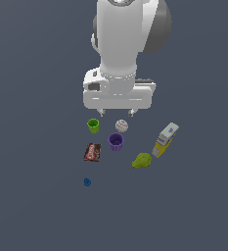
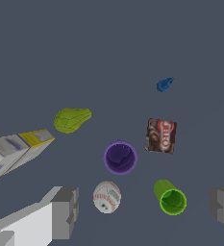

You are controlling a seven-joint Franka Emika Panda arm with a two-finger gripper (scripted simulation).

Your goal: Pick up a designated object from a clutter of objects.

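The bright green cup (image 1: 93,125) stands upright at the near edge of the clutter, at the exterior view's left; it also shows in the wrist view (image 2: 170,197). Beside it are a white baseball (image 1: 122,126), a purple cup (image 1: 116,141), a red-brown packet (image 1: 92,152), a yellow-green lumpy fruit (image 1: 142,160), a yellow-white carton (image 1: 165,139) and a tiny blue item (image 1: 87,182). My gripper (image 1: 116,112) hangs open and empty above the floor, just behind the green cup and the baseball. Its fingers (image 2: 65,211) spread wide in the wrist view.
The items lie on a plain dark grey floor (image 1: 32,196). In the wrist view the baseball (image 2: 106,196) lies between the fingers' line, with the purple cup (image 2: 119,157), packet (image 2: 161,136), fruit (image 2: 71,119), carton (image 2: 17,149) and blue item (image 2: 164,84) beyond.
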